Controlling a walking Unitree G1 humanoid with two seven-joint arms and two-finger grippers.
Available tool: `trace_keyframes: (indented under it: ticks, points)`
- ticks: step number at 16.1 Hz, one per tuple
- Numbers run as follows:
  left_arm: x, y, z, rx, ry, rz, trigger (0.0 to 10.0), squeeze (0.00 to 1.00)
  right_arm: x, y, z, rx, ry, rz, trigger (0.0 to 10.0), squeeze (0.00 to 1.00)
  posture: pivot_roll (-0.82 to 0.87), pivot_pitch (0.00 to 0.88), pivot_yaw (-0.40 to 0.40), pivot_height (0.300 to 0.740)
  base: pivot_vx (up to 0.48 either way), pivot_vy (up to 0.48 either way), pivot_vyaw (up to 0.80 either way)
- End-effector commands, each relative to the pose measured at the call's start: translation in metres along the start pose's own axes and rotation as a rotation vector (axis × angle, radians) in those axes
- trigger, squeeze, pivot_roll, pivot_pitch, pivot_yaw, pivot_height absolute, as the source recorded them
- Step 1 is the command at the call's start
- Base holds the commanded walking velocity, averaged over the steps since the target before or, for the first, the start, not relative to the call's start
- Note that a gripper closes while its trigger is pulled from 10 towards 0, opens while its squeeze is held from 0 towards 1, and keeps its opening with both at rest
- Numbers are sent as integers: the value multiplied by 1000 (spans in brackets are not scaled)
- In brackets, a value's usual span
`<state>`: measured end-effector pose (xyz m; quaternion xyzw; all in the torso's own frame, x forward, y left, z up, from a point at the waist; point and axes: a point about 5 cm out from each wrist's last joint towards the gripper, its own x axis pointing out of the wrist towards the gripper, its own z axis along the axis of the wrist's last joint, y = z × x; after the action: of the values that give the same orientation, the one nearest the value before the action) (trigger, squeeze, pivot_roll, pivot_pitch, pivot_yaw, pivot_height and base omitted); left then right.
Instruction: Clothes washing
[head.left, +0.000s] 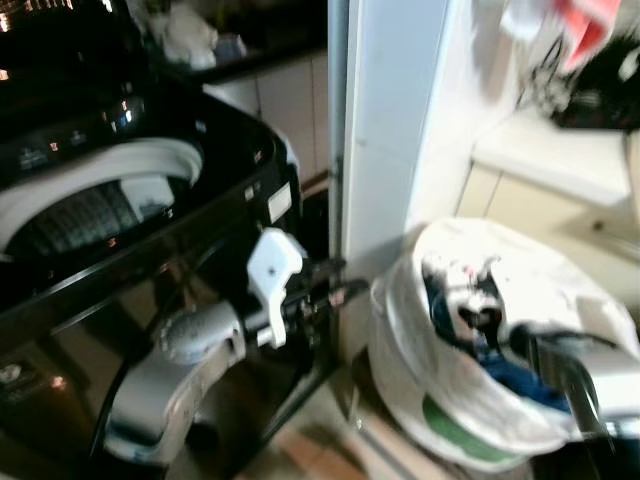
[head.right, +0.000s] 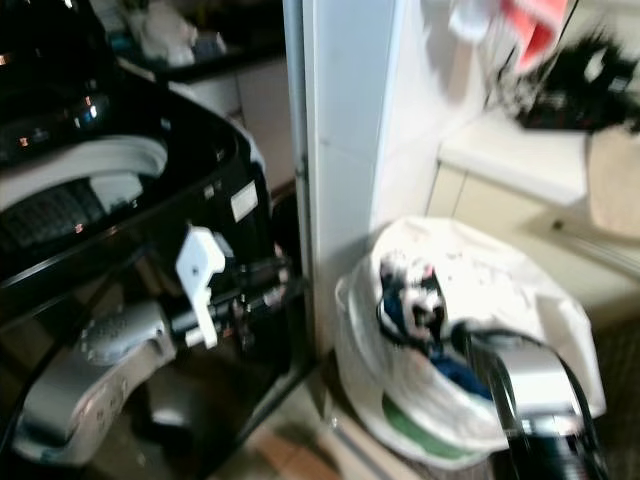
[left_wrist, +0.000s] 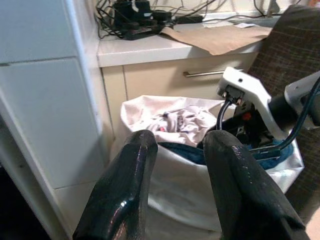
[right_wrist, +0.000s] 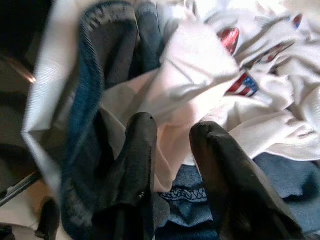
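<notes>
Clothes (right_wrist: 200, 75) sit heaped in the white laundry bag (head.left: 480, 400) beside the open washing machine (head.left: 120, 200). Your right gripper (right_wrist: 172, 130) dips in, fingers parted, nothing pinched yet; your left gripper (left_wrist: 175, 145) waits alongside, fingers released.

The right pincer (right_wrist: 172, 132), fingers parted, touches a white garment (right_wrist: 200, 75) over blue clothes (right_wrist: 95, 80).

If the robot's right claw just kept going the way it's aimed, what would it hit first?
Most likely the white garment with flag prints, lying atop the laundry bag. The right gripper, fingers open, points down into the bag just above that cloth, with blue denim beside and beneath it.
</notes>
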<state>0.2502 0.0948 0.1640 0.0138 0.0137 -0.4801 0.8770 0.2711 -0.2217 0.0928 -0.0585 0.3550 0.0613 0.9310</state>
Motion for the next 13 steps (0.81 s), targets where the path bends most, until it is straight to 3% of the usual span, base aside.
trace_keyframes:
  ticks: [1,3,8,10,13]
  points:
    - [-1,3,2,17,9,9,10000,0,2,-5,4,3,-16,-22,10000,1000,-121,0,15,740,0,0,0]
    - [-3,6,4,30,4,18,10000,0,19,-19,10,27,-47,-47,10000,1000,-104,0,11,740,0,0,0]
    - [-4,15,3,16,3,117,10000,0,31,-28,18,50,-83,-53,10000,1000,-98,0,7,740,0,0,0]
    - [-4,10,4,19,8,79,10000,0,35,-30,17,91,-74,-36,10000,1000,-98,0,7,740,0,0,0]
    - [-7,-6,8,-3,18,-89,10000,0,38,-30,17,155,-59,12,10000,1000,-84,0,1,740,0,0,0]
